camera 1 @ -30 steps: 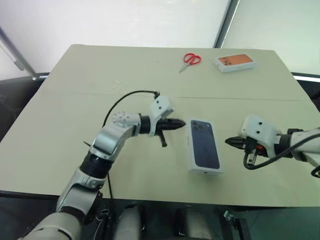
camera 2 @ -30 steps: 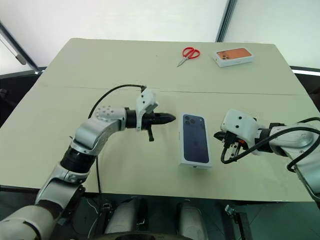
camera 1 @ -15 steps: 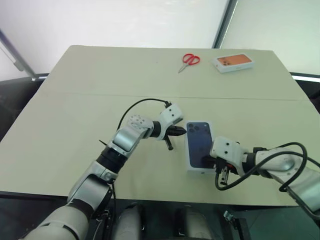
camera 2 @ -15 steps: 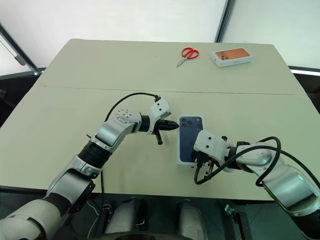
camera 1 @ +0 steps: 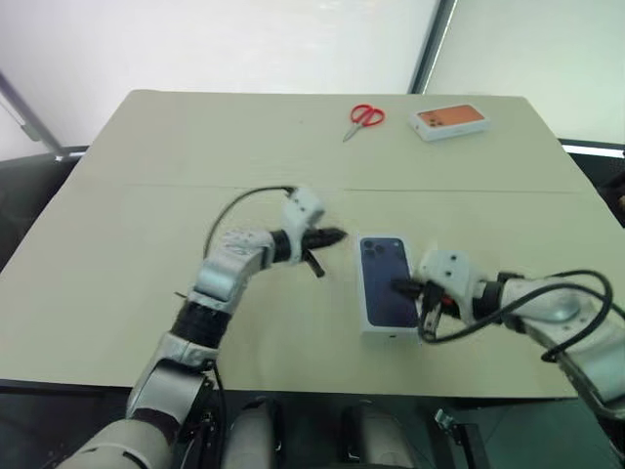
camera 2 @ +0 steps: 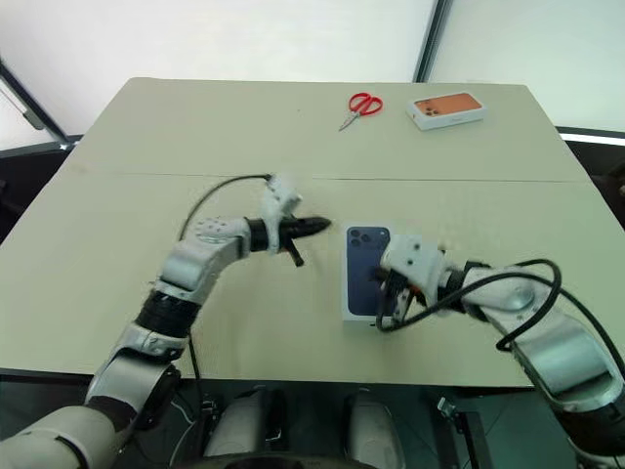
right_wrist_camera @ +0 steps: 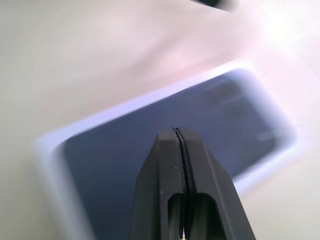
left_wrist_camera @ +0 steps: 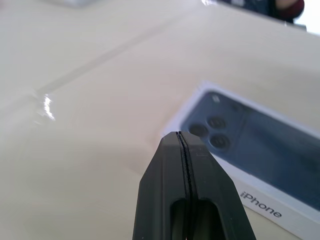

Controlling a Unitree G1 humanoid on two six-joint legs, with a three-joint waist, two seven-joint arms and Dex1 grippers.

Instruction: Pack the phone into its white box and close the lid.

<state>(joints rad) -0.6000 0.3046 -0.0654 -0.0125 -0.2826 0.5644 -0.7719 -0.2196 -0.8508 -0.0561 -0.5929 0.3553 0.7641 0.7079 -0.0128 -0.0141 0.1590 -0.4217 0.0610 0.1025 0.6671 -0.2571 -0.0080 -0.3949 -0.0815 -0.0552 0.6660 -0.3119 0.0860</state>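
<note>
Surface: pale beige table (camera 1: 127, 254) with a faint seam running across its middle, bright whitish panels behind it and a dark post rising past the far edge.
Lid: white lid (camera 1: 388, 290) with a dark blue phone printed on its top face lies flat on the near half of the table, slightly right of centre, long side running away from the robot; the printed camera cluster is at the far left corner. In the left wrist view the word iPhone shows on its side wall.
White box: the white box is under the lid and cannot be told apart from it; the package looks closed.
Phone: the phone itself cannot be seen.
Right gripper: right gripper (camera 1: 400, 287) points left with its tips over the printed face near the lid's right edge; its black fingers (right_wrist_camera: 176, 170) are pressed together with nothing between them. Whether the tips touch the lid cannot be told.
Left gripper: left gripper (camera 1: 335, 234) sits just off the lid's far left corner, pointing right toward it, apart from the lid; its fingers (left_wrist_camera: 185, 180) are also pressed together and hold nothing.
Red scissors: red-handled scissors (camera 1: 362, 119) lie at the far side of the table, well apart from the lid.
Other box: closed white box with an orange phone picture (camera 1: 449, 121) lies near the far right corner, just right of the scissors.
</note>
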